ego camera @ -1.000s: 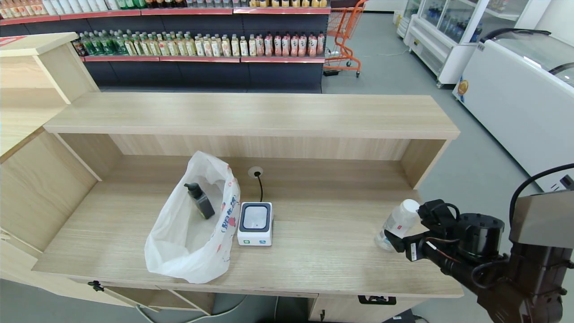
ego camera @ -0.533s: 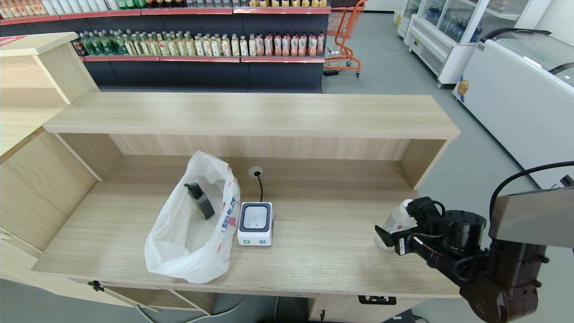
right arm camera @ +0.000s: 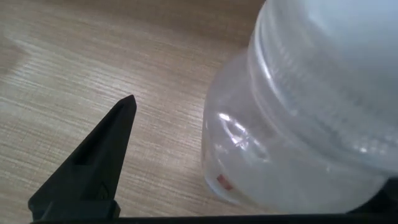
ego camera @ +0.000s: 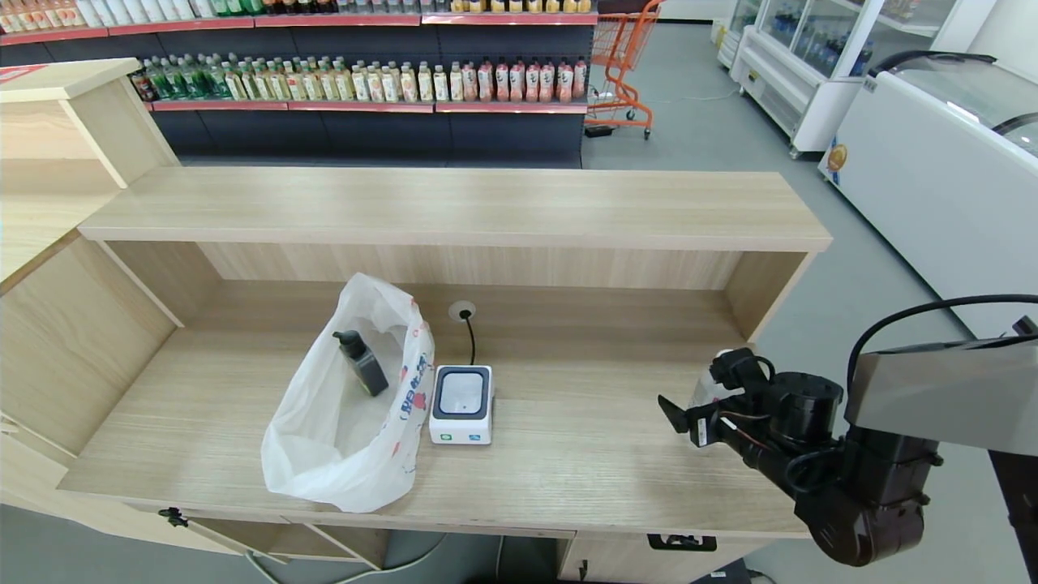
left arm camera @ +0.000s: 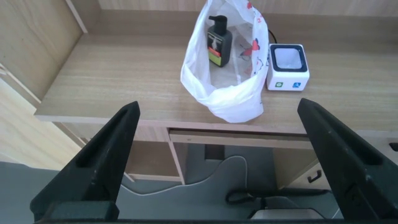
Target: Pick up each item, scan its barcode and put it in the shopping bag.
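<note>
Right gripper [ego camera: 694, 392] closer; clear bottle [right arm camera: 298, 118] seemingly between its fingers

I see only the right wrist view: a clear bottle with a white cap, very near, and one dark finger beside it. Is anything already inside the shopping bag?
Observer: Yes. In the head view a dark pump bottle stands inside the shopping bag.
Operator: And where is the scanner, seen from the bag?
Observer: The scanner sits on the counter right beside the bag, on the robot's right of it, between the bag and your clear bottle.
Operator: What about the left gripper?
Observer: The left gripper is open and holds nothing, off the counter's front edge, facing the bag.
</note>
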